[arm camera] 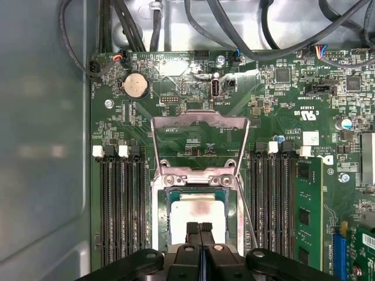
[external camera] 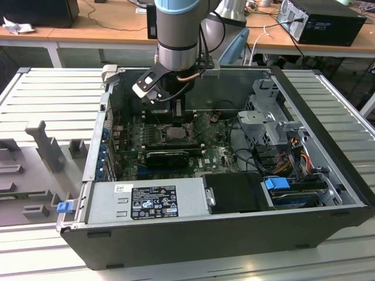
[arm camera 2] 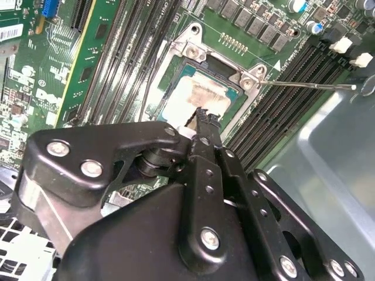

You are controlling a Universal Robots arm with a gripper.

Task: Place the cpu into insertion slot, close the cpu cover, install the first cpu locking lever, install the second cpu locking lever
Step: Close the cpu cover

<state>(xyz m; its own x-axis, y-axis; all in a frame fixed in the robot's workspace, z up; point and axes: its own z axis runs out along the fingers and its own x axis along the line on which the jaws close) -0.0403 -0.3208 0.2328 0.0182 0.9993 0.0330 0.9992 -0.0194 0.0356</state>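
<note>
The cpu [arm camera: 196,212] lies flat in the insertion slot [arm camera: 164,212], its pale face smeared in the middle; in the second wrist view the cpu [arm camera 2: 193,93] shows just past the fingertips. My gripper [arm camera: 199,228] is shut with nothing between its fingers, its tips directly over the near edge of the chip, touching or just above it. The cpu cover [arm camera: 199,121] stands flipped open beyond the socket, its window showing the board behind. A thin locking lever [arm camera 2: 304,85] sticks out sideways, unlatched. In the exterior view the gripper [external camera: 178,112] hangs over the socket [external camera: 176,133].
Black memory slots [arm camera: 117,205] flank the socket on both sides. A card [external camera: 167,157] stands in front of it in the exterior view. Cables [external camera: 246,146], a drive cage [external camera: 266,117] and the power supply [external camera: 146,202] crowd the case, with metal walls close around.
</note>
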